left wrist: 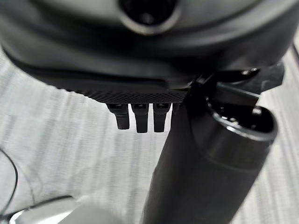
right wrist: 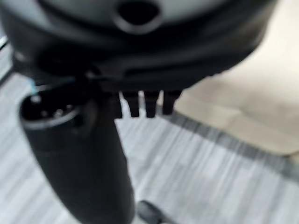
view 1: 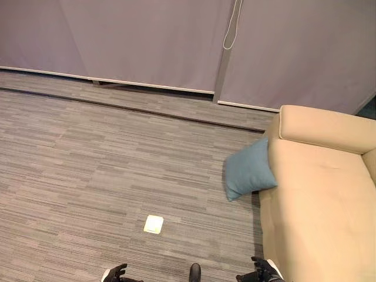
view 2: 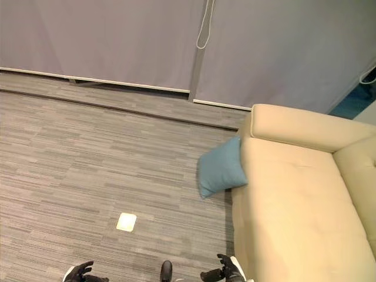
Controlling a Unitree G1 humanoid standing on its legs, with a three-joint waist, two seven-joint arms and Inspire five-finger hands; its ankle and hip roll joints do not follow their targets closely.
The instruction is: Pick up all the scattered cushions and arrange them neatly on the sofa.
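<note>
A blue cushion (view 1: pixel 249 169) lies on the carpet (view 1: pixel 106 170), leaning against the side of the beige sofa (view 1: pixel 320 200) by its far end — its right corner touches the sofa's armrest side, and it stands tilted rather than flat. The sofa's seat is bare beige fabric, with the arm roll at the far end and the back running along the right.

On the carpet nearer the robot, well apart from the cushion, sits a small pale square plate (view 1: pixel 153 224) (a floor cover, by the look of it). Grey blinds (view 1: pixel 147 41) hang along the far wall, with a looped cord (view 1: pixel 230 32) dangling between two panels.

The left hand (view 1: pixel 115 273) shows at the lower edge of the head view, low over the carpet, fingers spread loosely and holding nothing. The right hand (view 1: pixel 261 271) hangs at the lower edge just beside the sofa's front corner, fingers likewise relaxed and empty. In each wrist view the fingers (left wrist: pixel 136 119) point straight out in a short row beside the thumb, over carpet — the right wrist view also catches the sofa's edge.
</note>
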